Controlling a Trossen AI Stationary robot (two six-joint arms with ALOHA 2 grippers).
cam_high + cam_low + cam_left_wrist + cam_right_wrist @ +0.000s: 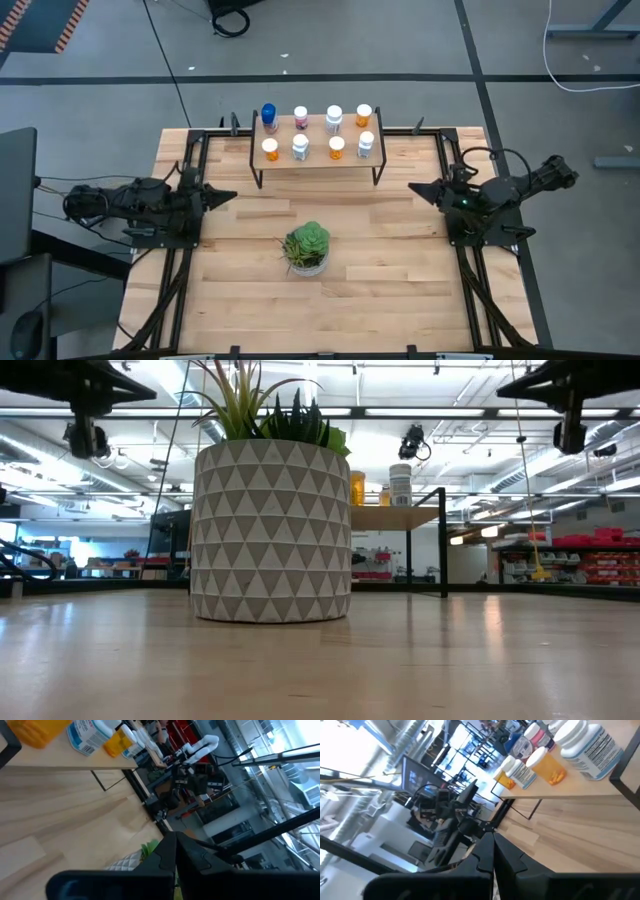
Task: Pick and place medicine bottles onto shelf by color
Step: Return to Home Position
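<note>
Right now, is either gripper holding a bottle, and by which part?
Nothing is held. The left gripper and right gripper are both shut and empty, off either end of the shelf, where all eight medicine bottles stand.

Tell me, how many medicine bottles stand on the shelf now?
8, all on the shelf, in two rows of four. Back row: blue, pinkish, white, orange. Row nearer the plant: orange, white, orange, white. None seems hidden.

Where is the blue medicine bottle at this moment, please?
In the high view, the blue bottle stands on the shelf at the left end of the row farther from the plant, beside a pink-bodied bottle and behind an orange bottle.
</note>
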